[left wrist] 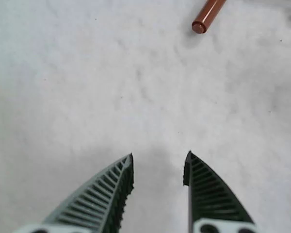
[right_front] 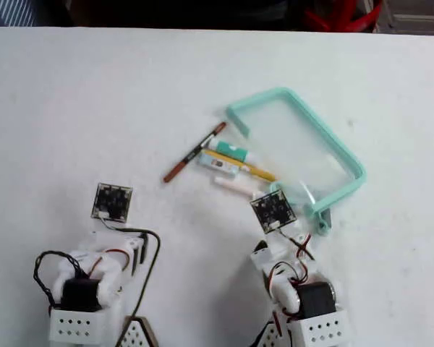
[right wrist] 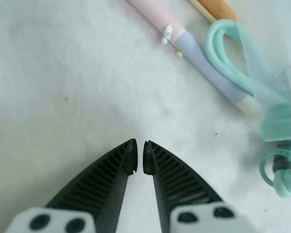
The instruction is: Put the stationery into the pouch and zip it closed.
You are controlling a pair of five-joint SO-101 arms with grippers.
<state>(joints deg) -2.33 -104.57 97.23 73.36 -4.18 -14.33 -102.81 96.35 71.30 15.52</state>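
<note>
Hovering | left pincer [left wrist: 160, 155] apart | right pincer [right wrist: 140, 145] almost together | white marker [right_front: 220, 165] print unreadable

Clear mint-trimmed pouch [right_front: 345, 155] beside loose pens [right_front: 195, 152]

No readable text, number or sign anywhere, just blurred, illegible print on the white stick [right_front: 218, 165] at nine o'clock of the pouch [right_front: 331, 139].
</note>
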